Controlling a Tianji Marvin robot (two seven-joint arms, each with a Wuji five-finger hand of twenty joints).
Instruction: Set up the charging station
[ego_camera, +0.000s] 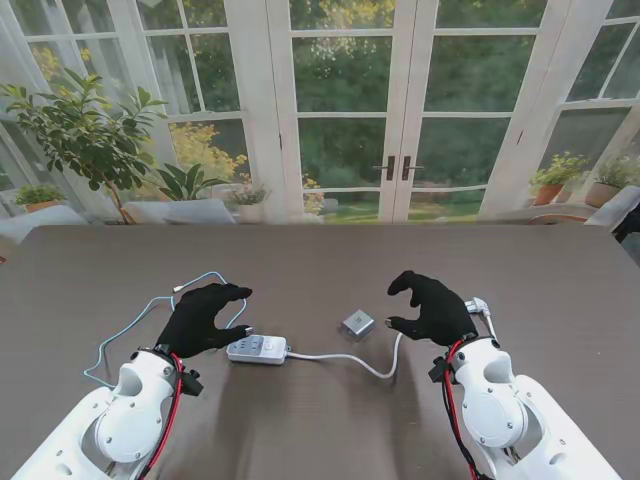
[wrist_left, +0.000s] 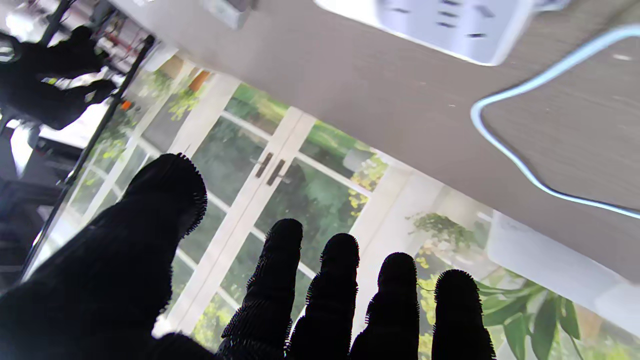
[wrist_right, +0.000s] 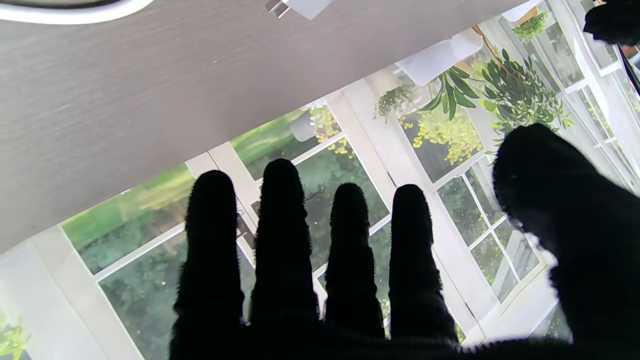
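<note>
1. I take the white power strip (ego_camera: 257, 349) as my landmark. It lies flat on the brown table (ego_camera: 320, 270), on the near part of it, left of centre.
2. My left hand (ego_camera: 200, 318) hovers just left of the power strip, fingers spread apart and holding nothing. Its fingertips (wrist_left: 285, 235) point past the strip in the left wrist view.
3. A light blue cable (ego_camera: 140, 320) loops on the table left of the power strip, running under and around my left hand.
4. A small grey charger block (ego_camera: 358, 323) sits to the right of the power strip, a little farther from me, apart from it.
5. The strip's white cord (ego_camera: 350, 360) leaves its right end and curves toward my right hand (ego_camera: 432, 308).
6. My right hand hovers well right of the power strip, just beyond the charger block, fingers loosely curved, apart and holding nothing.
7. A white plug (ego_camera: 480, 306) lies just right of my right hand.
</note>
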